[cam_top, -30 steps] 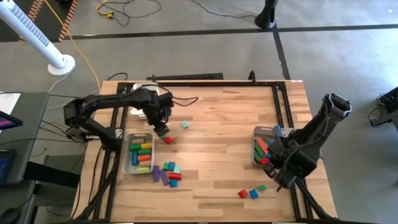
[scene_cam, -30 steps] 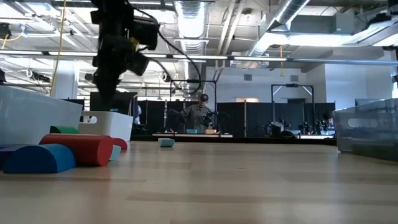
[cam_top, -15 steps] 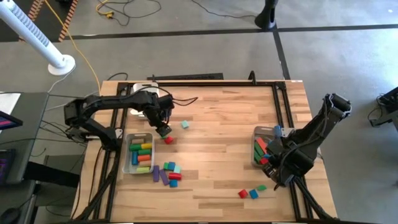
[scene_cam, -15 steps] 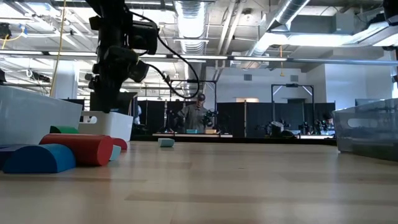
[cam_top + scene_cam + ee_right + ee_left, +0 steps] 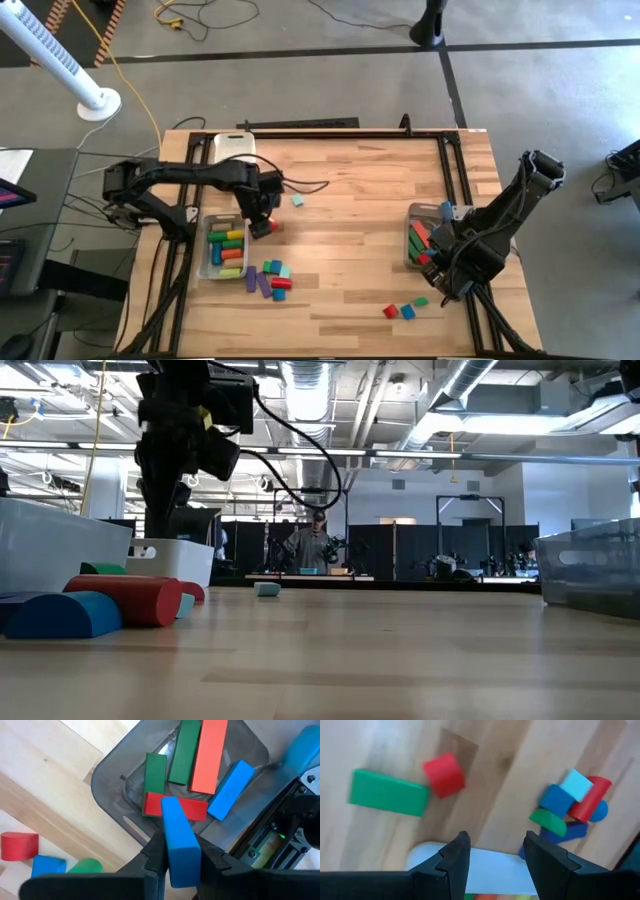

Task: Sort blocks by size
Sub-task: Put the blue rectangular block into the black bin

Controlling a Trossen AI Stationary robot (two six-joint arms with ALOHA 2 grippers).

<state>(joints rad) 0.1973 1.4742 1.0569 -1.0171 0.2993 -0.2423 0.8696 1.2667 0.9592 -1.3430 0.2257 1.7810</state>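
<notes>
The right pincer (image 5: 181,865) is clamping one blue bar (image 5: 179,842), whose long axis is running straight out from the fingers toward the grey bin (image 5: 107,780). That bin is holding five bars: two green, two red and one blue, most of them lying roughly parallel to one another. Just outside the bin's rim three blocks are lying on the wooden surface (image 5: 350,200): one red, one blue, one green.

The left pincer (image 5: 494,851) is hanging with its fingers parted and nothing between them, above the rim of the white bin (image 5: 205,255). Beyond it, one green bar (image 5: 388,793) is lying flat with a red cylinder (image 5: 444,775) at its end. Only the left wrist view is showing this pair clearly; in the high view the arm is covering them.
</notes>
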